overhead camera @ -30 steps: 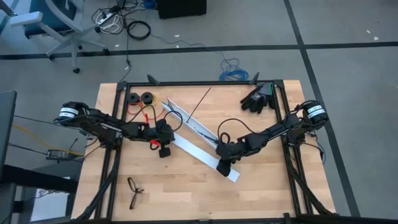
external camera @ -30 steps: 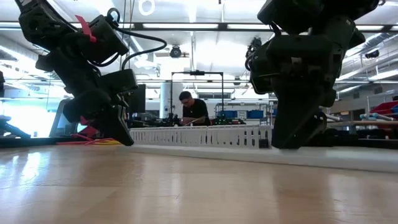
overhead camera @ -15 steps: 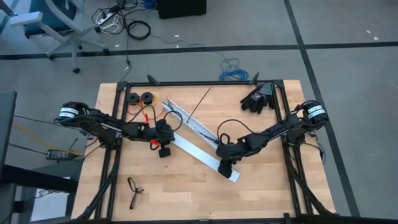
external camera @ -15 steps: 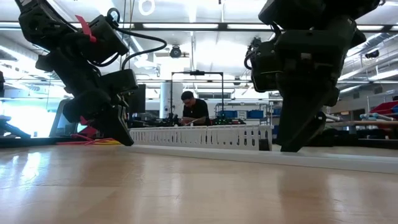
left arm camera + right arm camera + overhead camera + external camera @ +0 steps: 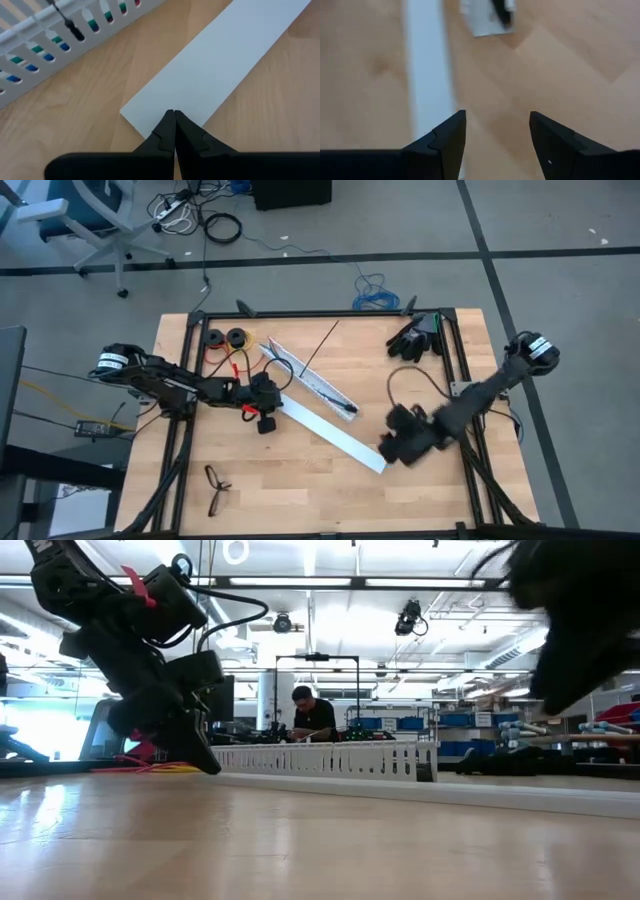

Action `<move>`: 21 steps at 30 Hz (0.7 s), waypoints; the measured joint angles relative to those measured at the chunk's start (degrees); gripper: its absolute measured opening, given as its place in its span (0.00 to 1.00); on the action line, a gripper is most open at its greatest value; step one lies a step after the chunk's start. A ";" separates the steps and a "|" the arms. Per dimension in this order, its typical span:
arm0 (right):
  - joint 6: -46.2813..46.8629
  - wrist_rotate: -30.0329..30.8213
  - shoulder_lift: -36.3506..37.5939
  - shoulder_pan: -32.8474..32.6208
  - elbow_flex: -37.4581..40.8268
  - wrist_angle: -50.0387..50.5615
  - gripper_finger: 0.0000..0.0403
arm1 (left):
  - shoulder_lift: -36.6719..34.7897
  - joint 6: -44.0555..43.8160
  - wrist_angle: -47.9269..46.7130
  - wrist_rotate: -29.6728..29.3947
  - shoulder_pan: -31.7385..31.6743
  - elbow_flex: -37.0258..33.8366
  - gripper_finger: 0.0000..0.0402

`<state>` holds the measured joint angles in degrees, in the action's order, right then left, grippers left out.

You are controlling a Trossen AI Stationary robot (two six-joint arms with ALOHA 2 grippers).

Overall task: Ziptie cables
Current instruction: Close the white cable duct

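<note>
White flat rail (image 5: 330, 432) lay across my worktop (image 5: 300, 490); my left gripper (image 5: 173, 120), fingers pressed together, touched its end. My right gripper (image 5: 495, 131) hovered apart beside the other end. Cables (image 5: 318, 387) sat in the slotted rail (image 5: 300, 375), ziptie (image 5: 322, 345) alongside.

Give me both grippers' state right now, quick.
Left gripper: closed on nothing, tips at the end of the flat white rail.
Right gripper: open, empty, above the table.
</note>
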<state>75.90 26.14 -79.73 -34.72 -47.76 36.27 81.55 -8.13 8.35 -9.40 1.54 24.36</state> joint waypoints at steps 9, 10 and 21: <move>21.95 10.64 -1.98 -14.16 -0.03 4.60 0.51 | -1.04 5.94 3.72 -0.03 0.05 5.34 0.02; 22.78 10.67 -2.65 -14.11 -0.03 4.82 0.51 | -1.05 7.70 3.66 0.09 0.08 6.47 0.02; 18.89 14.81 -11.06 -8.13 -0.01 -3.79 0.51 | -1.12 28.97 3.83 -1.65 0.02 13.93 0.05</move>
<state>94.78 40.95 -90.79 -42.85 -47.77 32.48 80.43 20.84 12.18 -11.06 1.56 38.30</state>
